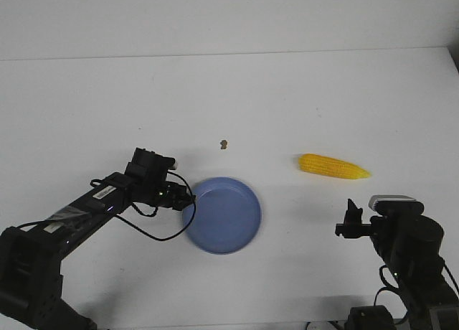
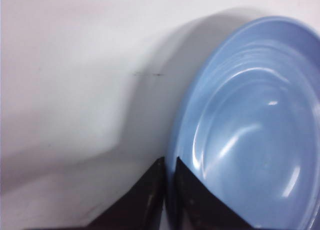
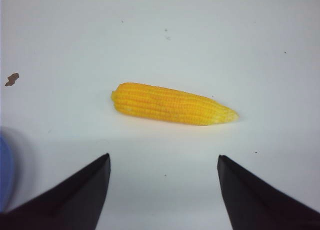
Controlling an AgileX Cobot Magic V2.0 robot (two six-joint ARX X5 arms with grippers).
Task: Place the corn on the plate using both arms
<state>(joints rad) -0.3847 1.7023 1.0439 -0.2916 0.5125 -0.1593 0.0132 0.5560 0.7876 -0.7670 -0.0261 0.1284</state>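
Observation:
The periwinkle-blue plate (image 1: 224, 215) lies near the table's front middle. My left gripper (image 1: 188, 199) is shut on the plate's left rim; in the left wrist view its two black fingers pinch the rim (image 2: 172, 155), one outside and one inside the plate (image 2: 260, 130). The yellow corn cob (image 1: 333, 166) lies on the table to the right, pointed end to the right. My right gripper (image 1: 349, 219) is open and empty, a little in front of the corn; in the right wrist view the corn (image 3: 172, 104) lies beyond the spread fingers (image 3: 163, 162).
A tiny brown speck (image 1: 224, 144) lies on the white table (image 1: 229, 100) behind the plate; it also shows in the right wrist view (image 3: 11, 79). The table's back edge runs along the wall.

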